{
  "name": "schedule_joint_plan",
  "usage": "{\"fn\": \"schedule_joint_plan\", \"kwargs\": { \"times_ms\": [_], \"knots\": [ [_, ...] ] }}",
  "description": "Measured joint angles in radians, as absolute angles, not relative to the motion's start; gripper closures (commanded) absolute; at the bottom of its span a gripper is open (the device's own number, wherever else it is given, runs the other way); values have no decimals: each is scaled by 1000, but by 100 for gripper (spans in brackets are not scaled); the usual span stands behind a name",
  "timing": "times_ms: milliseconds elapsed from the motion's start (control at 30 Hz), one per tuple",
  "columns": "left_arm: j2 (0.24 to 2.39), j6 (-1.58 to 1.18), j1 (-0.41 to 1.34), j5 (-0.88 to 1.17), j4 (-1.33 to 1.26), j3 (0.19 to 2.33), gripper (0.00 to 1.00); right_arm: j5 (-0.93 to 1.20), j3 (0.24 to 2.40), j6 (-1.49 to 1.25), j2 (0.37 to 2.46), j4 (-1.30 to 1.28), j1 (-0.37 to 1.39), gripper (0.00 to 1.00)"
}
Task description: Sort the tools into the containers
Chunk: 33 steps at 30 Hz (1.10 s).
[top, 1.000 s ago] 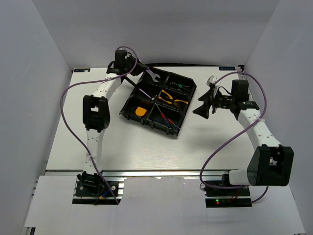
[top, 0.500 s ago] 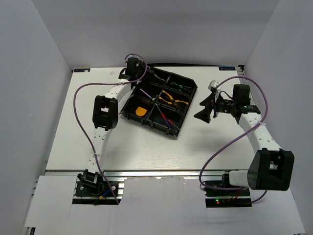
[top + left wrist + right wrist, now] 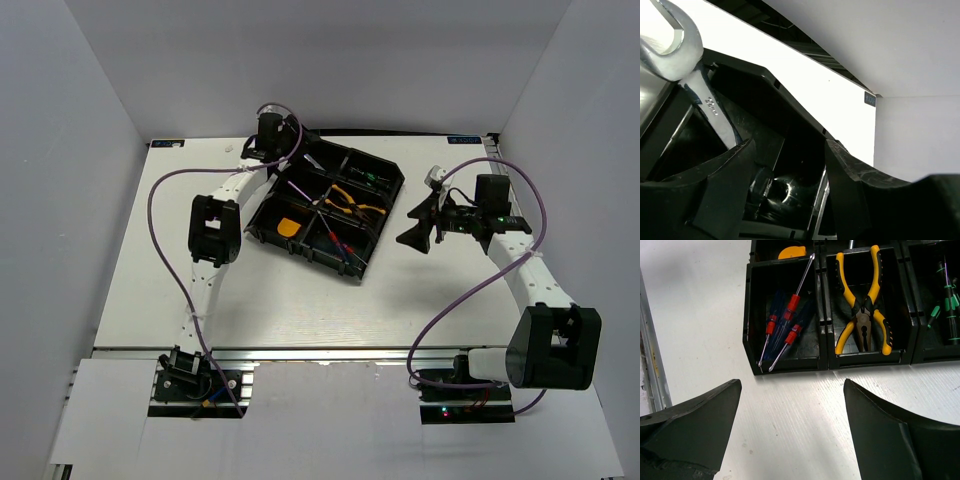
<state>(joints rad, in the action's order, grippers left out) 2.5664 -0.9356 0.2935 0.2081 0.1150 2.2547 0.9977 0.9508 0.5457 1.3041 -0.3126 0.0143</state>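
Wrench (image 3: 700,95) leans head-up against a wall in the compartment at the 11 o'clock corner of the organizer tray (image 3: 305,258), and my left gripper (image 3: 790,145) sits just beside it with its fingers spread, pinching nothing. Moving right, the orange tape measure (image 3: 288,228), the red-and-blue screwdrivers (image 3: 785,325) and the yellow pliers (image 3: 863,310) each lie in their own compartment. At the tray's 3 o'clock, my right gripper (image 3: 792,382) hangs above the table (image 3: 140,260), jaws wide and empty.
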Motion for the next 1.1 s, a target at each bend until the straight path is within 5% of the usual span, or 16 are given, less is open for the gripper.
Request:
{"fn": "schedule_joint_plan", "kwargs": {
  "times_ms": [367,467,567,800,1100],
  "knots": [
    [2313,-804,284,248,150,2135,27,939,989,548,1300,-339,14,11],
    [2115,-737,271,304,121,1980,20,879,1028,527,1299,-352,14,11],
    [1868,-673,240,384,51,1736,2,837,1111,532,1306,-417,7,11],
    [1277,-585,150,472,-41,1117,2,683,1184,468,1288,-418,-31,11],
    [849,-495,159,466,67,810,2,561,1184,345,1265,-416,-33,11]
  ]
}}
